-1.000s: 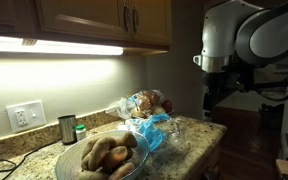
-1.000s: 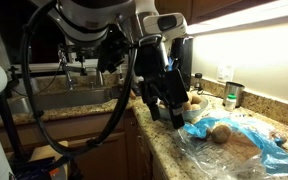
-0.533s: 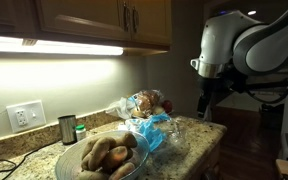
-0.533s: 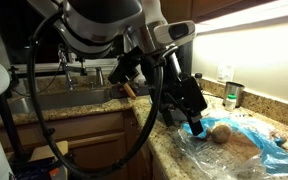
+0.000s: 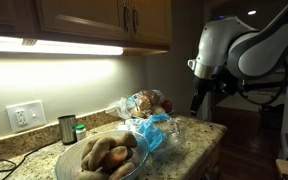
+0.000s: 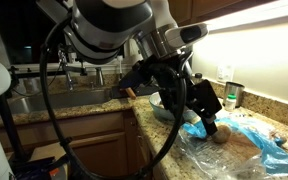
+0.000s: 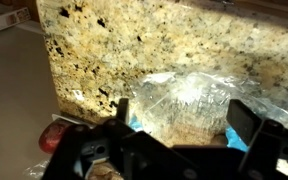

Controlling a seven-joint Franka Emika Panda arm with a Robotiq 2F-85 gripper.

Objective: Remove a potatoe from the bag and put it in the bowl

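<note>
Speckled granite worktop (image 5: pixel 199 128) beneath wood cabinets (image 5: pixel 94 20), lit by a light strip (image 5: pixel 54 46). White outlet (image 5: pixel 24 116) on the wall, dark cup (image 5: pixel 67 129) standing below it. Sink (image 6: pixel 74 100) off to one side in an exterior view. Near the worktop's edge, wrinkled clear bag (image 5: pixel 156 125) with a blue tint, one potato (image 6: pixel 221 133) inside. Just beside it, glass bowl (image 5: pixel 60 160) heaped with potatoes (image 5: pixel 104 155). Hand (image 6: pixel 208 120) hovering over the bag, fingers (image 7: pixel 249 125) spread wide, gripping nothing.
</note>
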